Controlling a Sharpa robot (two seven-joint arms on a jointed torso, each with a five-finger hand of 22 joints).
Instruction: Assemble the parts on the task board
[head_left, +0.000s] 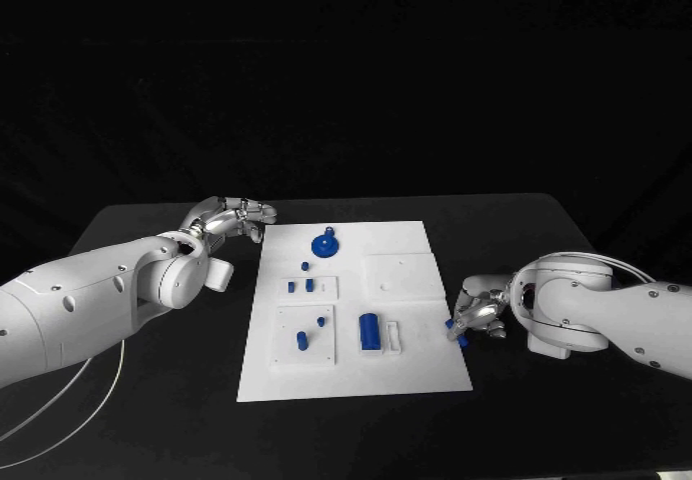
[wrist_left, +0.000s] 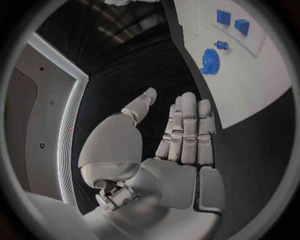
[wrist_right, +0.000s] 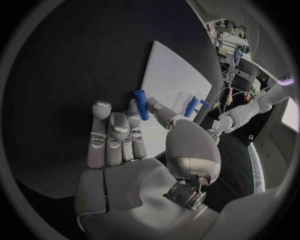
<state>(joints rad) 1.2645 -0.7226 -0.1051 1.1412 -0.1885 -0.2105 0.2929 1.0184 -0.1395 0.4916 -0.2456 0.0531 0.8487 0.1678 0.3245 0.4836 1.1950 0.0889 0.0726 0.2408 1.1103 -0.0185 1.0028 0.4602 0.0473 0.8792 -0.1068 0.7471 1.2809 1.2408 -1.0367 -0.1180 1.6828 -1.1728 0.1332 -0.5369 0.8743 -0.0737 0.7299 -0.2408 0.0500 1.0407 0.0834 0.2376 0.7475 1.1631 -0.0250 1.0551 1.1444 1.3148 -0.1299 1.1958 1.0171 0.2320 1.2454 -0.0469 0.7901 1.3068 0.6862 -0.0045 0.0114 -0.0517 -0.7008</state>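
Holding a small blue peg (wrist_right: 142, 104) in my right hand (head_left: 477, 316), pinched between thumb and a fingertip, just off the right edge of the task board (head_left: 411, 250) and over the black table (head_left: 144, 390). In the head view the peg is showing as a blue bit at my fingers (head_left: 454, 327); the right wrist view is showing it clearer, sticking up past the fingertips with the board's pale corner behind it.

My left hand (head_left: 231, 218) is hanging released beside the board's far left corner, fingers straight and side by side, nothing in it; the left wrist view is showing the palm (wrist_left: 181, 150) over bare table with the board edge just beyond.

On the board: a blue gear (head_left: 326, 243) is lying near the far edge, a small blue stud (head_left: 306, 266) just nearer than it. A raised oblong plate is carrying two small blue blocks (head_left: 300, 286). A second plate nearer me is carrying two small blue pieces (head_left: 310, 331). A blue cylinder (head_left: 371, 331) is lying in its own cradle, next to a narrow slot. Nothing is standing between my right hand and the board edge.

The left wrist view is also catching the gear (wrist_left: 209, 60) and the two blocks (wrist_left: 231, 21).
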